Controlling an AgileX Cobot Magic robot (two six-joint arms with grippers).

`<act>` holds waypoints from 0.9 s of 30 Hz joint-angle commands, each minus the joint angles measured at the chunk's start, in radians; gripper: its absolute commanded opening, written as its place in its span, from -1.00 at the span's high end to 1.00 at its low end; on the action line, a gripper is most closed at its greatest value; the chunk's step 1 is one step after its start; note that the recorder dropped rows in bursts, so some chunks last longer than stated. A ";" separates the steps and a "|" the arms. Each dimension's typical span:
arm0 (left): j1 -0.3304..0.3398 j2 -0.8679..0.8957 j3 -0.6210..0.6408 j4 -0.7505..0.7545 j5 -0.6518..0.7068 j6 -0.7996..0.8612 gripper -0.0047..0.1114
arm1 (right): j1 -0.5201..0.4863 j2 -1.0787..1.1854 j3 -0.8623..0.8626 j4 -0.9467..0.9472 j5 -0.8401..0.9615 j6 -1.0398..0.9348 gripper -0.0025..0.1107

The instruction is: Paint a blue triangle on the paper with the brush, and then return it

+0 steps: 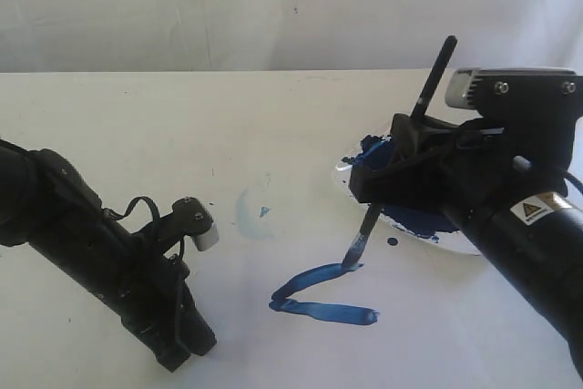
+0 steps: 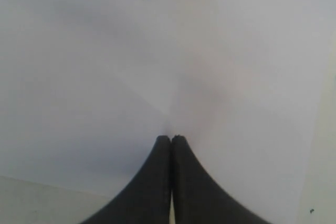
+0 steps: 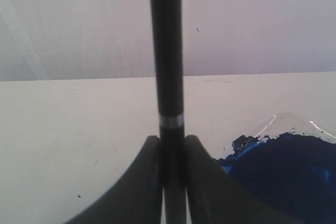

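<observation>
Right gripper (image 3: 172, 148): jaws pinching the brush (image 1: 407, 133) by its black handle, which stands tilted. The bristle tip touches the paper (image 2: 220, 66) at the end of the blue triangle (image 1: 314, 280). Two strokes are laid, meeting at one corner; the third side is open.

Left gripper (image 2: 171, 140): jaws pressed together, holding nothing, low over the paper.

Count: one brush, one paint dish (image 1: 460, 245), one pale smudge (image 1: 248, 216).
</observation>
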 commanded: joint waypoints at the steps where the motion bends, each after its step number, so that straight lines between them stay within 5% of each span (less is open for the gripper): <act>1: 0.001 0.001 0.008 -0.006 0.027 0.001 0.92 | -0.006 0.001 -0.001 0.000 0.013 0.000 0.96; 27: 0.001 0.001 0.008 -0.006 0.039 0.001 0.92 | -0.006 0.001 -0.001 -0.002 -0.026 -0.010 0.96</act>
